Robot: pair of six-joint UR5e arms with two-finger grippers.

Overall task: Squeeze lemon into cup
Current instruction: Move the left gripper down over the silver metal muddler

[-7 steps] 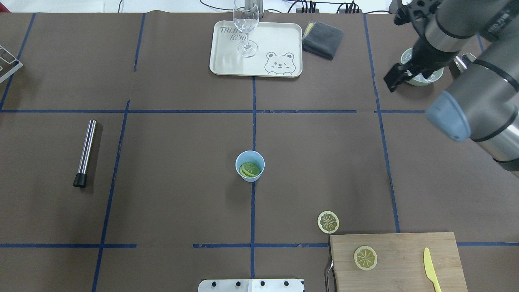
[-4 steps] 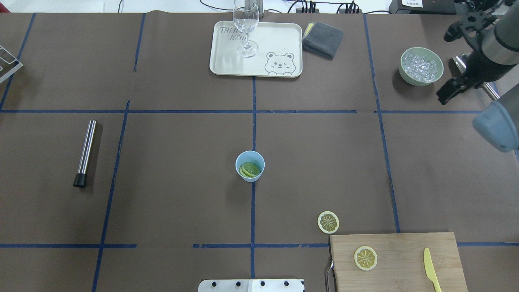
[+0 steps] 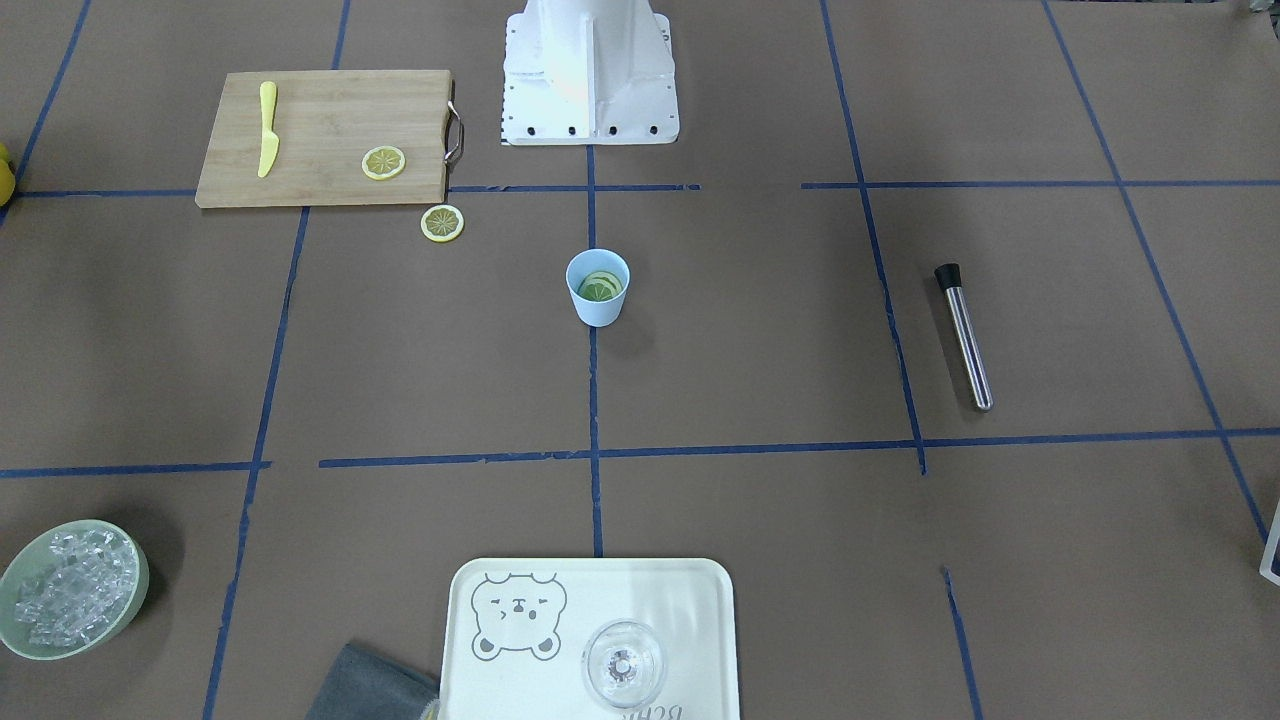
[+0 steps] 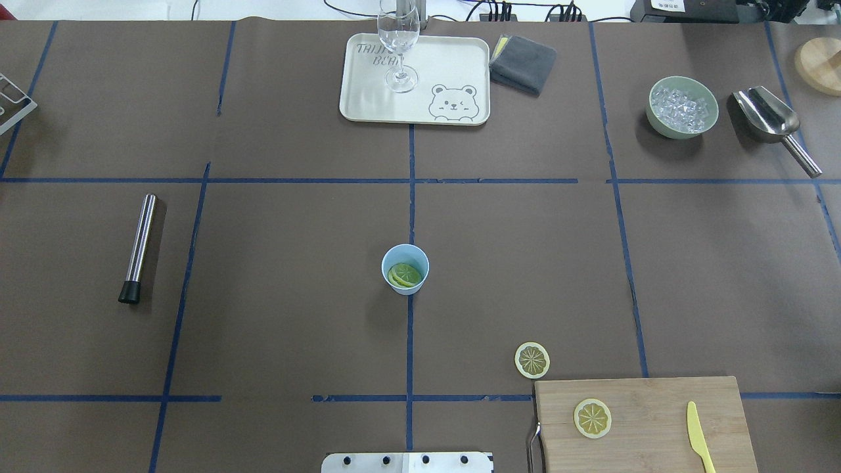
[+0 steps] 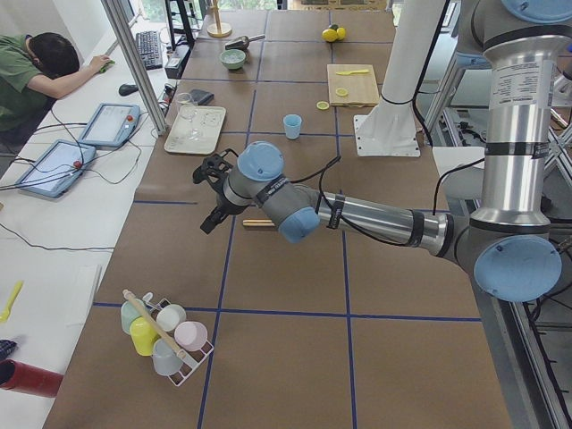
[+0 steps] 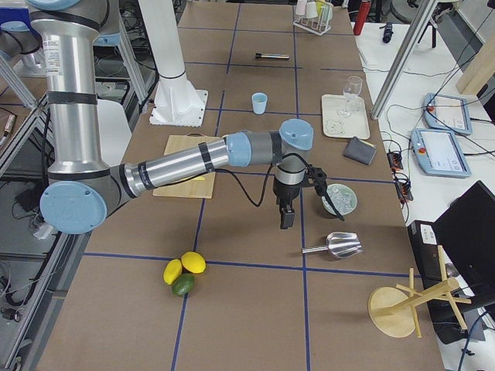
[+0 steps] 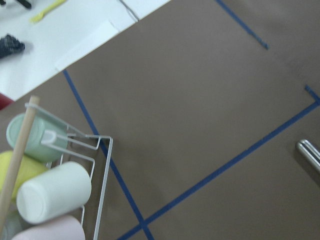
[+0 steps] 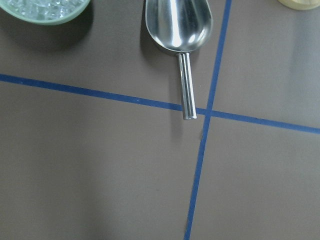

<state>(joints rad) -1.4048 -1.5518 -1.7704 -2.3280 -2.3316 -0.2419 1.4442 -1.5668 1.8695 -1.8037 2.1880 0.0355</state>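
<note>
The light blue cup (image 4: 405, 269) stands upright at the table's centre, also in the front view (image 3: 598, 287). Lime slices (image 4: 405, 274) lie inside it. One lemon slice (image 4: 532, 360) lies on the table by the cutting board's corner, another (image 4: 592, 418) on the board. Neither gripper shows in the overhead or front views. The left gripper (image 5: 209, 222) hangs over the table's left part near the metal rod, far from the cup. The right gripper (image 6: 286, 219) hangs over the table beside the ice bowl. I cannot tell whether either is open or shut.
A wooden cutting board (image 4: 657, 407) holds a yellow knife (image 4: 699, 435). A cream tray (image 4: 453, 66) carries a clear glass (image 4: 399, 46). A green bowl of ice (image 4: 682, 107), a metal scoop (image 4: 769, 118), a grey cloth (image 4: 523, 63), a metal rod (image 4: 138, 246) and a cup rack (image 5: 165, 335) lie around.
The right arm has swung out of the overhead view to the right, uncovering the ice bowl and the metal scoop. The cup and lemon slices have not moved.
</note>
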